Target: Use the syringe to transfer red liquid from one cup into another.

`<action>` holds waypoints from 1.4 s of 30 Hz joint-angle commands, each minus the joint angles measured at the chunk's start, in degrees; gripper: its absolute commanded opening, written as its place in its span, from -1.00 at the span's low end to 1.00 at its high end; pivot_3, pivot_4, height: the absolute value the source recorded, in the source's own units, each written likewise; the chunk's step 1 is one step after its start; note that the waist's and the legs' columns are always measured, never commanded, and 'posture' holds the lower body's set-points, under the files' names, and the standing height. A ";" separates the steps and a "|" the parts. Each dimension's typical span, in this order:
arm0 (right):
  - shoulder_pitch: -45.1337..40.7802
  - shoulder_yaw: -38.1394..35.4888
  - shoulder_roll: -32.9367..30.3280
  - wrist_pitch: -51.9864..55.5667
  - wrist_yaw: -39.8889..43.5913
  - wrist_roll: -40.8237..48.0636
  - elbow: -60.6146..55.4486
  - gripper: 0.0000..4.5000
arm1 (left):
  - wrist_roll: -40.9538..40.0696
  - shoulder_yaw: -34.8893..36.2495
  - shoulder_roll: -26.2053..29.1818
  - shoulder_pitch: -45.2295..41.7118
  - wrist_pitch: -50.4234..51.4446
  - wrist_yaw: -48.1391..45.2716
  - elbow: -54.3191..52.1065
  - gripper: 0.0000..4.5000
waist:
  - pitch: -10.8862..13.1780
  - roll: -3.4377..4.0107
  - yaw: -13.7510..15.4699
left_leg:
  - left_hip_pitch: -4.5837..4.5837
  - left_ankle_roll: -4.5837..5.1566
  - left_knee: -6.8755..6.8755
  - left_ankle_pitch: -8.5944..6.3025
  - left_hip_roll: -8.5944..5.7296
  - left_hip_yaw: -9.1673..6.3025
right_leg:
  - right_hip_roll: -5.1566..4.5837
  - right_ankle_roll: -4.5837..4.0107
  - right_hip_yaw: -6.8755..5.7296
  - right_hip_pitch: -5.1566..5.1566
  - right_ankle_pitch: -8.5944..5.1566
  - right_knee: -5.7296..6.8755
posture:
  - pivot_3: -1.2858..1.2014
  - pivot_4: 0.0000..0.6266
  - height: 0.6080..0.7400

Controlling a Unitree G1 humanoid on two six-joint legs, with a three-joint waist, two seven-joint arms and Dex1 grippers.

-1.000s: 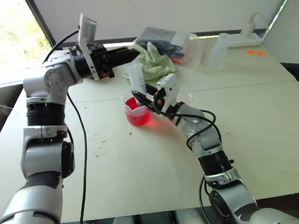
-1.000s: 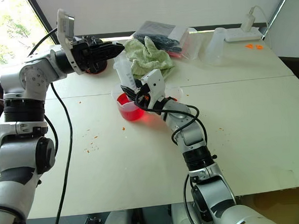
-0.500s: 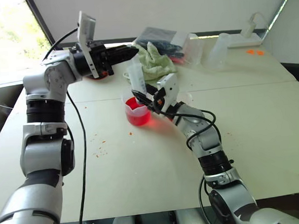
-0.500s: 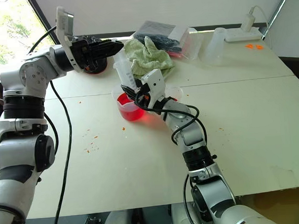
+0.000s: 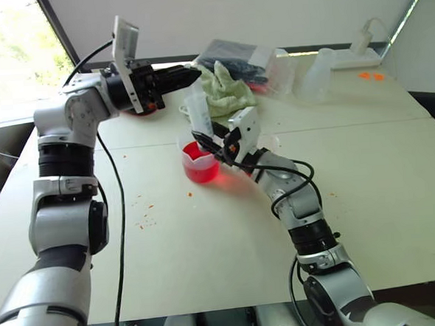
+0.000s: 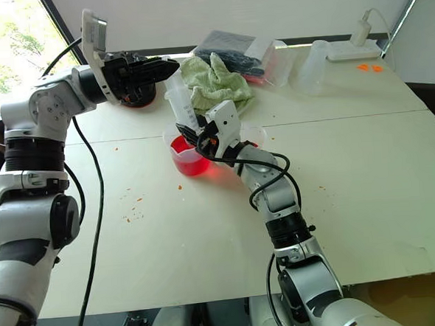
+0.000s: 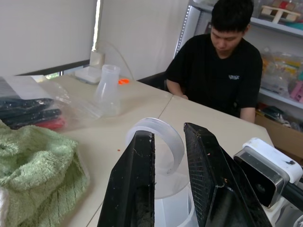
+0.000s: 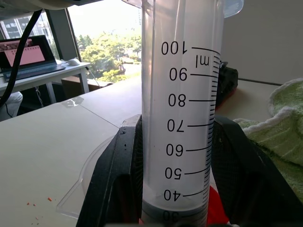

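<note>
The syringe point(image 5: 198, 116) stands upright with its lower end inside the spouted beaker point(image 5: 187, 151), which holds red liquid point(image 5: 202, 171). My right gripper point(image 5: 207, 143) is shut on the syringe barrel point(image 8: 177, 118), and the dark seal sits near the 35 mark. My left gripper point(image 5: 196, 74) hovers just above the syringe top with its fingers point(image 7: 137, 189) close together. The plunger's clear round end point(image 7: 165, 137) shows between and behind them, and I cannot tell whether they touch it. The smaller cup point(image 5: 271, 140) stands just behind the right gripper, partly hidden.
A green towel point(image 5: 224, 89) and a plastic bag of dark items point(image 5: 233, 55) lie behind the beaker. A clear flask point(image 5: 317, 72) and a white power strip point(image 5: 358, 51) sit at the back right. A person in black point(image 7: 218, 71) sits at the table.
</note>
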 commanded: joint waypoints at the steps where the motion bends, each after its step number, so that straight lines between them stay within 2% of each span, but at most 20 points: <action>1: 0.89 5.12 1.15 0.04 3.29 -0.13 -2.30 -0.37 | 0.45 3.73 2.20 -6.45 -5.28 2.31 -0.21 -0.56 | 0.00 0.00 0.00 | 0.00 0.00 0.00 0.00 0.00 0.00 | 0.00 0.00 0.00 0.00 0.00 0.00 | 0.03 -0.52 0.56; 12: 0.88 4.96 1.28 0.25 3.49 -0.26 -2.42 -0.37 | 0.90 3.82 2.48 -7.53 -6.61 1.92 1.59 -0.56 | 0.00 0.00 0.04 | 0.00 0.00 0.00 0.00 0.00 0.00 | 0.00 0.00 0.00 0.00 0.00 0.00 | 0.03 -0.52 0.56; 27: 0.24 4.66 1.71 0.05 3.34 -0.22 -2.12 -0.37 | 1.33 2.40 2.70 -4.55 -4.62 0.15 -1.56 -0.56 | 0.00 0.00 0.01 | 0.00 0.00 0.00 0.00 -0.02 -0.01 | -0.02 0.00 0.00 0.00 0.00 0.00 | 0.03 -0.52 0.56; 28: 0.20 4.59 1.78 0.04 3.28 -0.19 -2.15 -0.37 | 1.15 2.46 2.70 -4.45 -4.11 0.17 -1.67 -0.33 | 0.00 0.00 0.01 | 0.00 0.00 0.00 0.00 -0.02 -0.01 | -0.02 0.00 0.00 0.00 0.00 0.00 | 0.03 -0.52 0.56; 29: 0.12 4.52 1.83 -0.02 3.26 -0.18 -2.06 -0.37 | 0.92 2.56 2.66 -4.42 -3.72 0.06 -1.64 -0.24 | 0.00 0.00 0.01 | 0.00 0.00 0.00 0.00 -0.02 -0.01 | -0.02 0.00 0.00 0.00 0.00 0.00 | 0.03 -0.52 0.56; 36: -0.23 4.01 1.98 -0.40 3.06 0.00 -1.90 -0.37 | 0.76 2.10 2.80 -2.67 -2.71 -0.99 -4.11 0.96 | 0.00 0.00 0.02 | 0.00 0.00 -0.01 0.00 -0.02 -0.01 | -0.02 0.00 0.00 0.00 0.00 0.00 | 0.03 -0.52 0.56; 42: -0.40 2.37 3.37 -1.35 2.62 2.00 -2.33 -0.37 | -2.63 3.88 3.25 -1.62 0.48 -1.29 -6.73 0.99 | 0.00 0.00 -0.11 | 0.00 0.00 -0.01 0.00 -0.02 -0.01 | -0.02 0.00 0.00 0.00 0.00 0.00 | 0.03 -0.52 0.56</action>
